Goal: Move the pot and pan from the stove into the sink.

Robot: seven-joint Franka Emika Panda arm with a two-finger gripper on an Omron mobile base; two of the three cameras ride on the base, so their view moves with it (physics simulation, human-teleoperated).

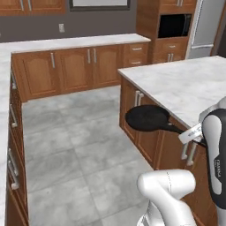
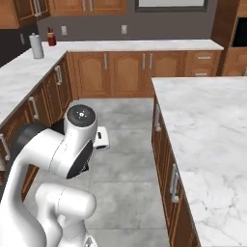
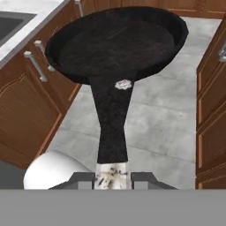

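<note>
I see the marble island worktop point(image 1: 185, 84) on my right and the grey tiled floor point(image 1: 75, 145) below; the black frying pan point(image 3: 117, 44) hangs level over that floor beside the island cabinets, my hand point(image 3: 112, 176) clamped on its long handle's end

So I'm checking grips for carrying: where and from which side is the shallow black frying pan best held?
By the far end of its long straight handle, coming from behind the handle tip in line with it. The handle is narrow enough for the pincer, and the shallow black frying pan sticks out level in front. The pincer is shut there now.
</note>
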